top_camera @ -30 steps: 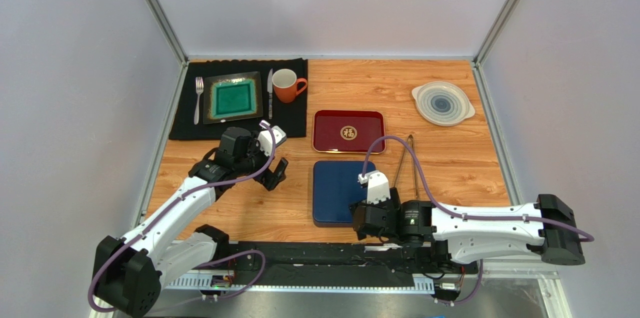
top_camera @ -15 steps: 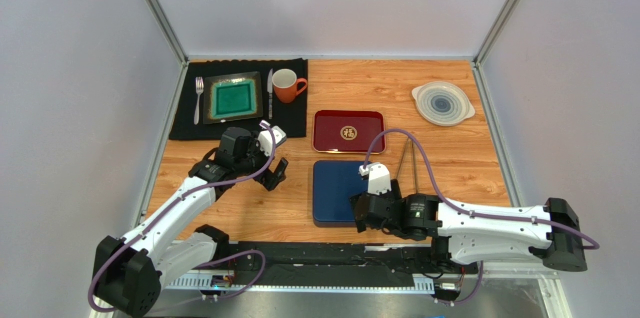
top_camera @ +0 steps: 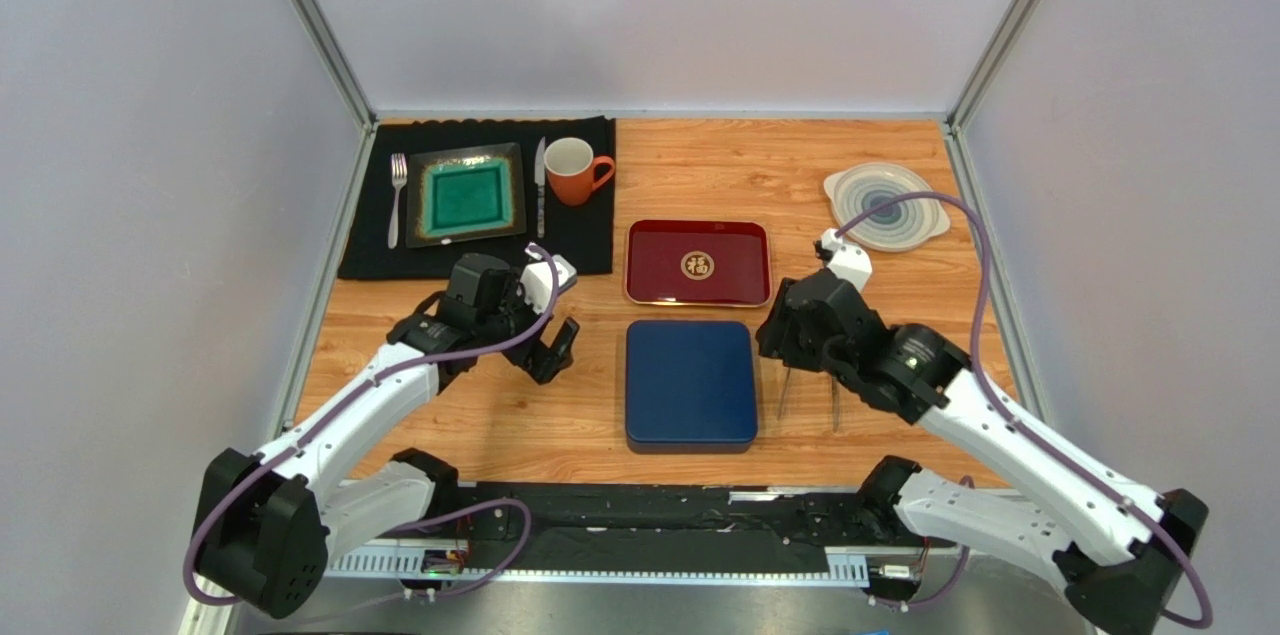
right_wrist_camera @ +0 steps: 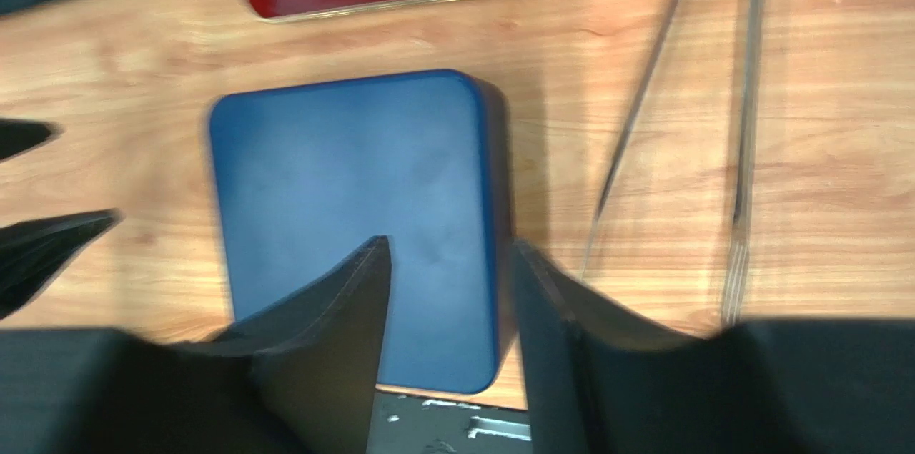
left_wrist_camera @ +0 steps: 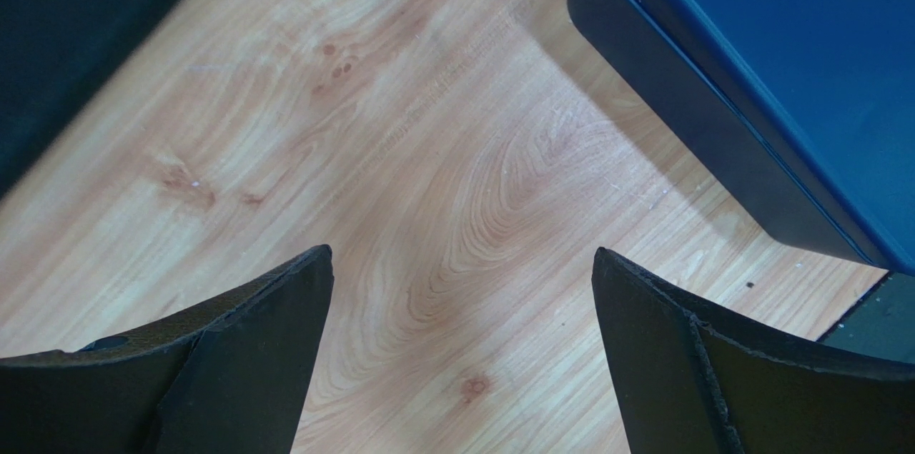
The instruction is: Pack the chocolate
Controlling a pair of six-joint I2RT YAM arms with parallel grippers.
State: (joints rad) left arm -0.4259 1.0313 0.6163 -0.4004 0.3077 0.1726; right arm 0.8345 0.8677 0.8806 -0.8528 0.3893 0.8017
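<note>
No chocolate shows in any view. A closed blue box (top_camera: 690, 383) lies at the table's middle front, with a red lacquer tray (top_camera: 661, 283) just behind it. My left gripper (top_camera: 549, 350) hovers low over bare wood to the left of the box, open wide and empty (left_wrist_camera: 462, 256); the box's corner (left_wrist_camera: 773, 57) sits at its upper right. My right gripper (top_camera: 778, 340) is raised above the box's right edge (right_wrist_camera: 354, 197). Its jaws (right_wrist_camera: 449, 245) stand narrowed with a gap and nothing between them. Metal tongs (right_wrist_camera: 744, 154) lie to the right of the box.
A black placemat (top_camera: 376, 245) at the back left carries a green square plate (top_camera: 467, 196), a fork (top_camera: 397, 197), a knife (top_camera: 540, 185) and an orange mug (top_camera: 573, 170). A round glass dish (top_camera: 885, 205) sits at the back right. The tongs (top_camera: 836, 403) lie partly under the right arm.
The right arm swung up and back from the box's near right corner to above its right side, and its jaws narrowed. The left arm barely moved.
</note>
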